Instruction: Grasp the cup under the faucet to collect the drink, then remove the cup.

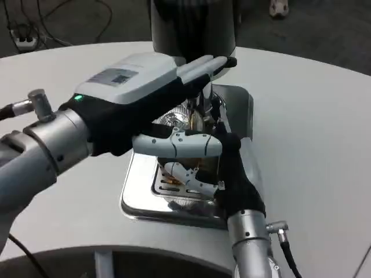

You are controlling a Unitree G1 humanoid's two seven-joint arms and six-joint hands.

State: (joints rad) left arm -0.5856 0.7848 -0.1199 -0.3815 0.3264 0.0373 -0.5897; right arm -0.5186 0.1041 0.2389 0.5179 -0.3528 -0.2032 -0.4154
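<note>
A clear cup (181, 120) with an amber tint stands under the faucet (200, 103) of the silver drink dispenser (192, 23), mostly hidden by my hands. My right hand (223, 176) comes up from the bottom edge and its fingers (184, 174) are spread open beside the cup's lower part over the chrome drip tray (139, 202). My left hand (136, 87) stretches in from the left above the cup. Its straight fingers (211, 63) reach the dispenser's front by the faucet, and its thumb (177, 145) lies apart below them, holding nothing.
The round white table (313, 145) spreads out on all sides of the tray. Cables and a power strip (23, 39) lie on the dark floor at the back left. A black cable (287, 255) hangs from my right wrist.
</note>
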